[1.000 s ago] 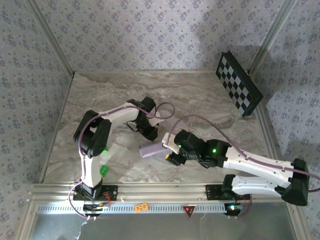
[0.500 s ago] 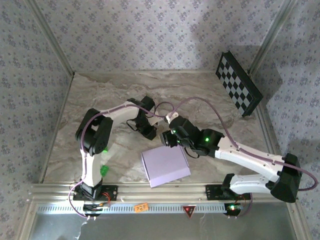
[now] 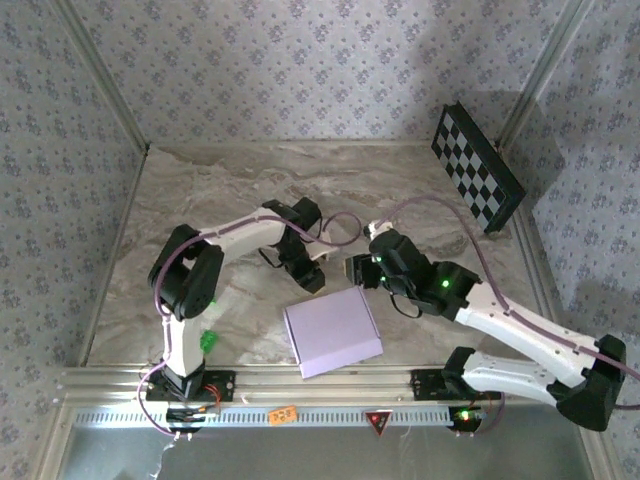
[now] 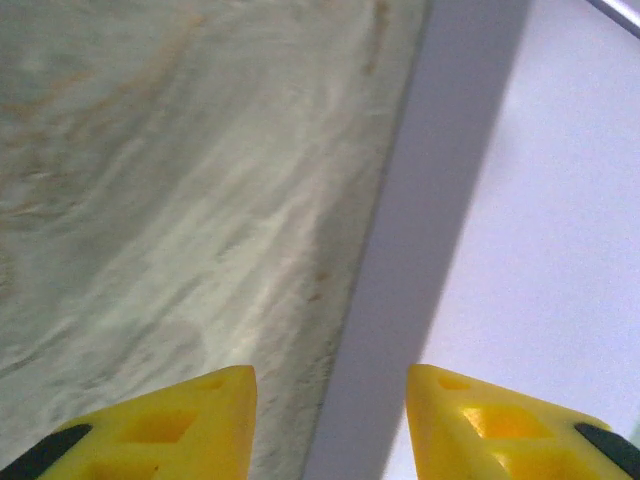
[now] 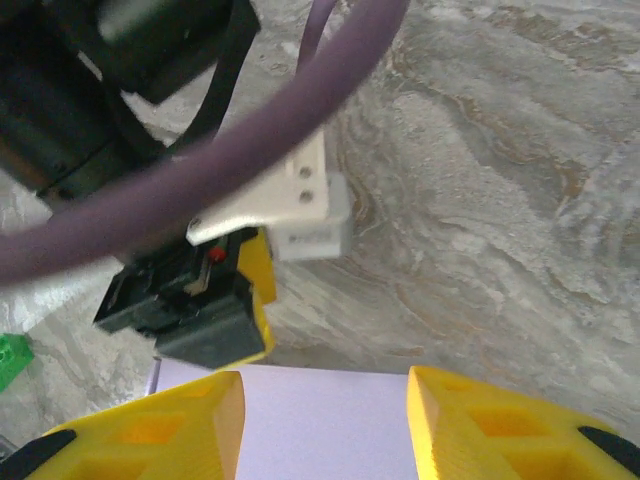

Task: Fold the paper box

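The paper box lies flat on the marble table near the front, a squarish lavender shape. In the left wrist view the paper box takes up the right side, its edge casting a shadow on the table. My left gripper hovers at the box's far edge, and its yellow jaws stand open over that edge, gripping nothing. My right gripper sits just past the box's far edge. The right gripper is open, with the lavender box lying below its fingers.
A black-and-white checkerboard panel leans against the back right wall. A small green object lies by the left arm's base. An aluminium rail runs along the front edge. Patterned walls close in three sides.
The box, held on edge between both grippers a second ago, now lies flat near the front. My left gripper has opened. The right gripper has drawn back to the right.
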{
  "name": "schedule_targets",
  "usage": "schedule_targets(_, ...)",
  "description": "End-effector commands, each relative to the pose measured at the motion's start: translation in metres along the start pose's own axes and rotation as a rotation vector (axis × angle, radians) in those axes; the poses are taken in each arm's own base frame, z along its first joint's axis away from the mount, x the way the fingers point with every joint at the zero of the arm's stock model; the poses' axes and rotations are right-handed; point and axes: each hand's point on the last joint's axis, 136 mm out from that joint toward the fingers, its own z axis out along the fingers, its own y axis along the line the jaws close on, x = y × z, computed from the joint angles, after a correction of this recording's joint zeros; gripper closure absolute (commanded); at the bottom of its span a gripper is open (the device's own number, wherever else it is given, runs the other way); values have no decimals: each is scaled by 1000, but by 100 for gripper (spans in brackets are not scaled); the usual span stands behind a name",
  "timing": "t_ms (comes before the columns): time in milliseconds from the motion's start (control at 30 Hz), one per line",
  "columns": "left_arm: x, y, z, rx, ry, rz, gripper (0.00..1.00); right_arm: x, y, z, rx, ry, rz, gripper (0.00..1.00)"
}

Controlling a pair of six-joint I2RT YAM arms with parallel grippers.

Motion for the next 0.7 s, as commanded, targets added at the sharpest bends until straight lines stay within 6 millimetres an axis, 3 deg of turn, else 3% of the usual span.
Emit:
schedule_targets(0, 11, -14, 3, 51, 45, 25, 56, 8, -13, -1, 39, 22, 30, 52)
schedule_targets(300, 14, -14, 8, 61, 59, 22, 69, 4, -14, -1, 42, 14, 35, 53)
schedule_targets(667, 16, -22, 12, 117, 69, 23, 65, 5, -15, -1, 45, 17, 31, 53)
